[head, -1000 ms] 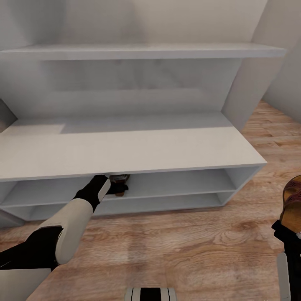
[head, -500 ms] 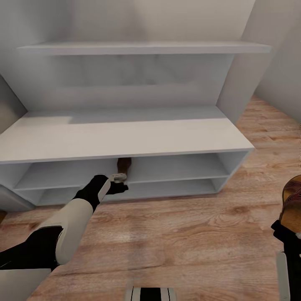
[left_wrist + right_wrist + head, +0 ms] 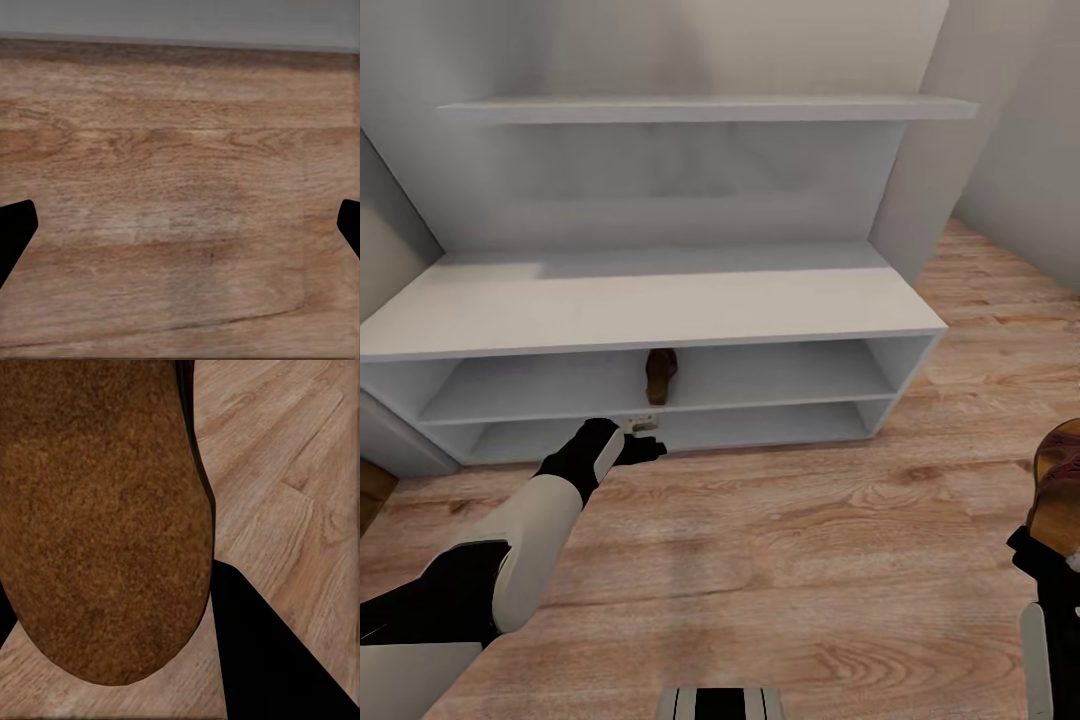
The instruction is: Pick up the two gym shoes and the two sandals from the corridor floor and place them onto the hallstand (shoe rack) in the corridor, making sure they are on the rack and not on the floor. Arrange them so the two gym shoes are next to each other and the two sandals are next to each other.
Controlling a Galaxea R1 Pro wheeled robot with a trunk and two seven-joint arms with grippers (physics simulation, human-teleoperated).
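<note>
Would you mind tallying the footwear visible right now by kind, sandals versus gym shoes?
Sandals: 2, one on the hallstand's upper open tier, one at the right gripper
Gym shoes: 0 visible
Total: 2

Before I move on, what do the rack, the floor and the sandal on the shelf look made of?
The hallstand looks like smooth matte white-grey painted board, with no grain. The corridor floor looks like light brown wood-plank laminate with visible grain and knots. The sandal on the upper open tier looks like dark reddish-brown leather, though it is small here.
</note>
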